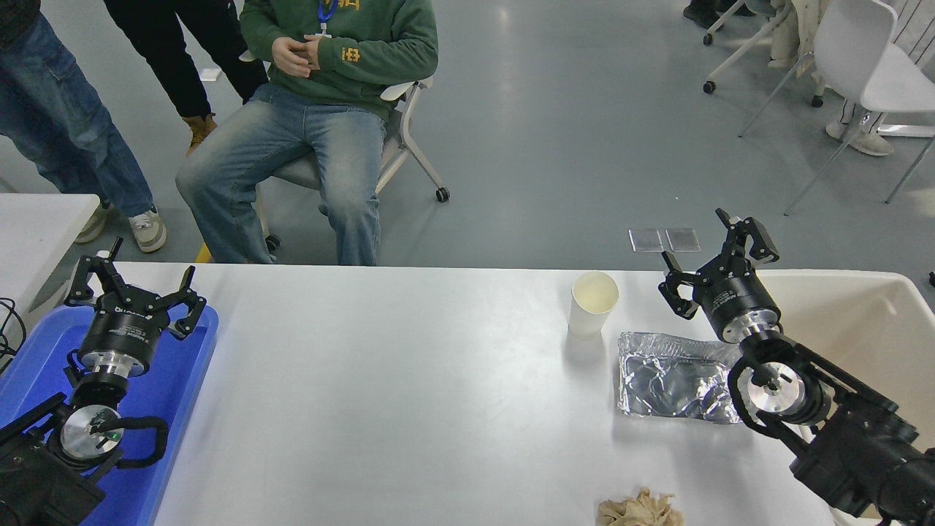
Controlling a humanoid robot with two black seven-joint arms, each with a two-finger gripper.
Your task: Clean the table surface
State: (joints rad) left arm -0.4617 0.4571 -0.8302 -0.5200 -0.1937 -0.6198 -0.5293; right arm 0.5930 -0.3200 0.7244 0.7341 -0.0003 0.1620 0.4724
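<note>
Foil [672, 376] lies on the table surface [409, 380], a paper cup [592, 303] at its 10 o'clock; right gripper [718, 268] hovers wide open, empty; left gripper [135, 286] likewise

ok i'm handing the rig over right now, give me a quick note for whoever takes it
Left tool: open, empty, parked over the blue tray at the table's left end.
Right tool: open, empty, raised near the table's far edge, beside the cream bin.
On the table surface: a white paper cup standing upright, a crumpled foil sheet next to it, and a wadded brown paper napkin at the near edge.
Done: nothing that can be seen; no item is in the bin's visible part.
Left: clear the cup, the foil and the napkin off the table.
</note>
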